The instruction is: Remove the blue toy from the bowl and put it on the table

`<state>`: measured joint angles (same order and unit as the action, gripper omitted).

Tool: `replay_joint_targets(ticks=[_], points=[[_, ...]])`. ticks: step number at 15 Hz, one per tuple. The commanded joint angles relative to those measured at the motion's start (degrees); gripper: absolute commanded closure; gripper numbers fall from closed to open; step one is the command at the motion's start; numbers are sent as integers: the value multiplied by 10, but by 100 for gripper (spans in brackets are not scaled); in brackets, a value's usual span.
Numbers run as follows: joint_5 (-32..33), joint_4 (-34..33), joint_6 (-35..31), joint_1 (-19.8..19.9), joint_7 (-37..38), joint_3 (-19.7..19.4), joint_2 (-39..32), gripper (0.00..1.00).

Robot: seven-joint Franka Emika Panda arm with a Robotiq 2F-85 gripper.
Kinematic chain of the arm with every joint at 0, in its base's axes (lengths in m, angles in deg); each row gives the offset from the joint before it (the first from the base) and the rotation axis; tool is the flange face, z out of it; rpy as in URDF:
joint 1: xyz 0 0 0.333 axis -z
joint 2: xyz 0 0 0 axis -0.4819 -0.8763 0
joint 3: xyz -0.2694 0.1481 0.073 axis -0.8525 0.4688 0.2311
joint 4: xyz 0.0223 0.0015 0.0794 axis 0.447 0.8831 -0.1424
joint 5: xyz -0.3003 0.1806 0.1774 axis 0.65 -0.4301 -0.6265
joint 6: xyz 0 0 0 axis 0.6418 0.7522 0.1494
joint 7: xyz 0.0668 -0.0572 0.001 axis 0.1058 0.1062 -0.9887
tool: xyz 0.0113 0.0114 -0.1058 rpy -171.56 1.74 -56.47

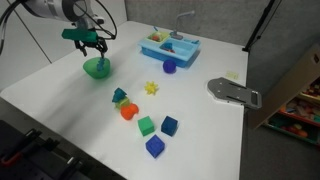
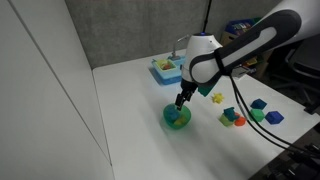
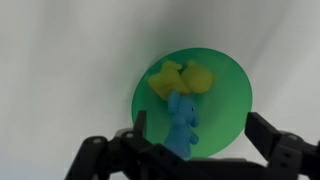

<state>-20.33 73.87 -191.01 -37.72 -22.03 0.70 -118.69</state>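
Task barely begun: blue toy (image 3: 182, 122) lies inside bowl (image 3: 228, 90), frame centre. Gripper (image 3: 200, 140) hovers above, jaws wide apart, empty. Grasp, lift, placing on table (image 3: 60, 60) remain.

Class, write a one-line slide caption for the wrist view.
Open gripper poised over a green bowl holding a blue toy and a yellow piece.

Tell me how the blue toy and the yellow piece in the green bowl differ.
Colour: the blue toy is light blue, the yellow piece bright yellow. Shape: the blue toy is narrow and elongated; the yellow piece is broader and lumpy. Place, in the wrist view: the blue toy runs from the middle to the lower rim, the yellow piece lies across the upper part. Both rest inside the bowl, apparently touching.
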Motion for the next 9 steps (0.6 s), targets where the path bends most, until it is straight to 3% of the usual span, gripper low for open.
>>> replay_joint_targets(ticks=[1,9], points=[[-3,-50,-17,1,-12,3,-52,0],[-9,-109,-61,7,-22,20,-129,0]])
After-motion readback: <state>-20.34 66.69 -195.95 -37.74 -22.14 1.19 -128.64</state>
